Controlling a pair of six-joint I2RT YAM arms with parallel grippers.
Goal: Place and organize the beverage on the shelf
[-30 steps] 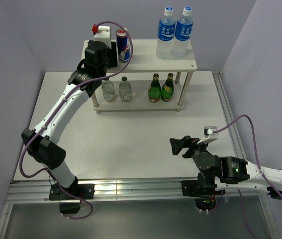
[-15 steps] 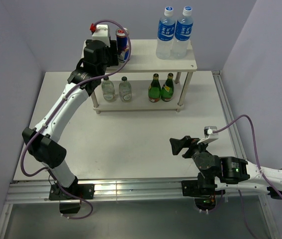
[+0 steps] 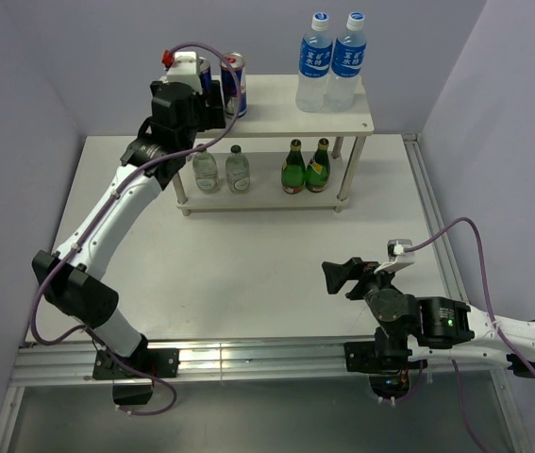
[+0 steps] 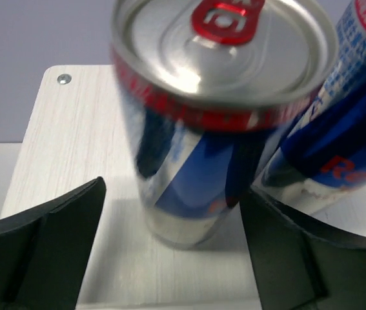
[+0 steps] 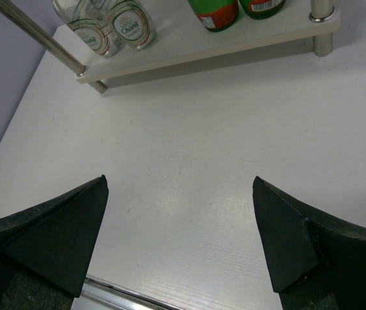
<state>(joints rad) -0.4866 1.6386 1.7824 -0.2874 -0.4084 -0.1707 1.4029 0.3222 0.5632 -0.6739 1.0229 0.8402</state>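
The shelf (image 3: 276, 106) stands at the back of the table. On its top board (image 4: 60, 148) two blue-silver-red cans stand upright at the left. One can (image 4: 215, 110) (image 3: 202, 74) sits between the fingers of my left gripper (image 4: 171, 190) (image 3: 207, 90), which is open and clear of it. The other can (image 4: 337, 129) (image 3: 234, 83) is just to its right. Two blue-label bottles (image 3: 331, 58) stand at the top right. On the lower board (image 5: 189, 45) are two clear bottles (image 3: 221, 170) (image 5: 115, 26). My right gripper (image 3: 342, 276) (image 5: 179, 184) hangs open and empty over the table.
Two green bottles (image 3: 306, 167) (image 5: 215, 13) stand on the lower board right of the clear ones. A silver shelf leg (image 5: 34, 35) shows in the right wrist view. Purple walls close in at the back and both sides.
My left gripper has opened and let go of the can, which now stands on the top board left of the other can. The right arm has not moved.
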